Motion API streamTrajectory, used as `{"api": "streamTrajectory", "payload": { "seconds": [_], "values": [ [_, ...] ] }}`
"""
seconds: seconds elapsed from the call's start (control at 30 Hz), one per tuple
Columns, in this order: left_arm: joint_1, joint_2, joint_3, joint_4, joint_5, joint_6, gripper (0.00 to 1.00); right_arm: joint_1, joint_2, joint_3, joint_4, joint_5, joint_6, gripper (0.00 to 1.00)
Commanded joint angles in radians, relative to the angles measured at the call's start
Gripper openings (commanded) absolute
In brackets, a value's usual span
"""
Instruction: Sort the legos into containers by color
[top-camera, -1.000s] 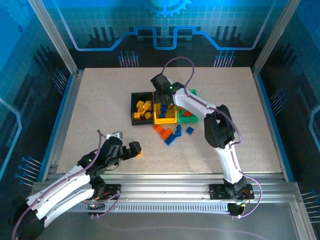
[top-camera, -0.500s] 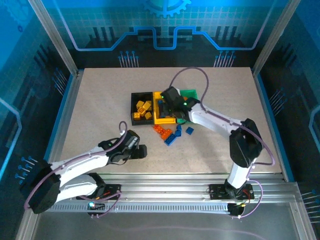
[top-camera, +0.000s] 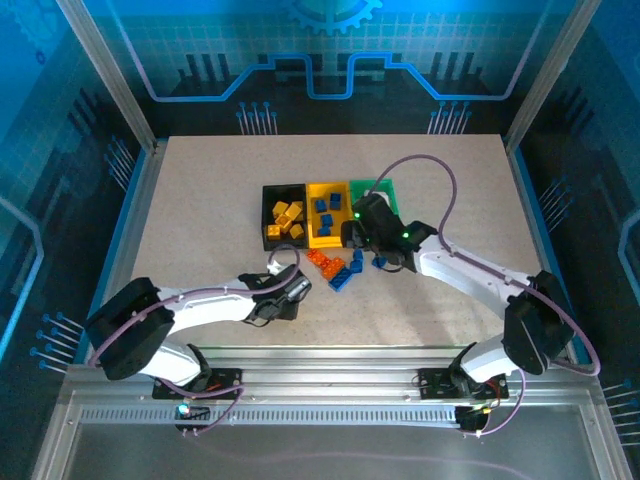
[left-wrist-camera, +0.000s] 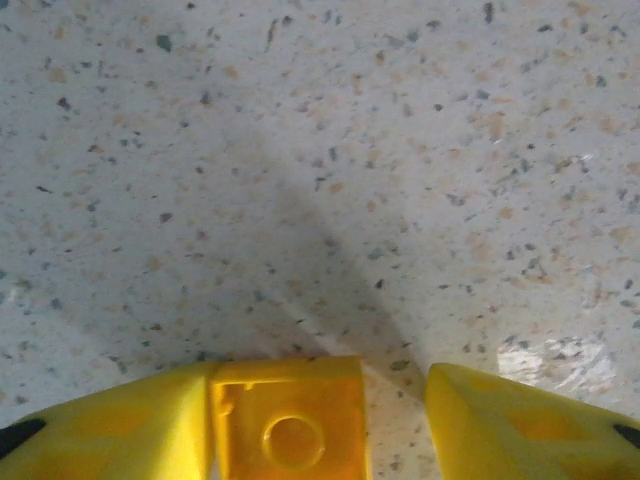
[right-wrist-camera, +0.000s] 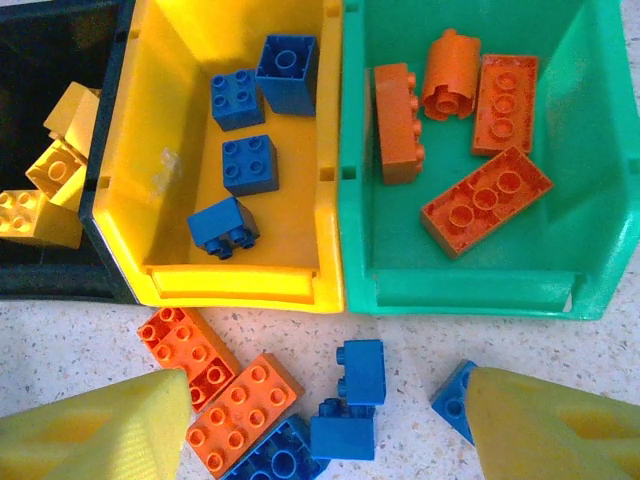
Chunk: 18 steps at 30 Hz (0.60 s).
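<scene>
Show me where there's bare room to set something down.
The table is bare left of the black bin, right of the green bin, and behind them to the far edge. It is crowded in front of them, where loose bricks lie under the right gripper.

Yellow lego (left-wrist-camera: 290, 425) seemingly within left pincer (left-wrist-camera: 318, 402)

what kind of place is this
Probably a robot lab test cell: a speckled table fenced by aluminium framing and blue-lit panels, two arms bolted at its near edge, with toy bricks and sorting bins.
</scene>
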Motion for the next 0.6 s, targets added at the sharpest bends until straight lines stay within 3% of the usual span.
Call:
{"api": "streamTrajectory", "payload": {
  "seconds": [0.0, 0.17, 0.4, 0.57],
  "values": [
    [-0.033, 0.055, 0.003, -0.056, -0.067, -0.019, 0.49, -0.018, -0.036, -0.024, 0.035, 0.011, 0.024, 0.74],
    [-0.051, 0.046, -0.001, -0.056, -0.078, -0.034, 0.39, -0.025, -0.049, -0.037, 0.04, 0.012, 0.027, 0.74],
    [-0.047, -0.083, 0.063, -0.106, -0.128, -0.015, 0.36, -0.026, -0.076, -0.059, 0.041, 0.014, 0.036, 0.74],
    [0.054, -0.174, 0.185, -0.076, -0.106, 0.056, 0.38, -0.025, -0.104, -0.092, 0.044, 0.005, 0.051, 0.74]
  ]
}}
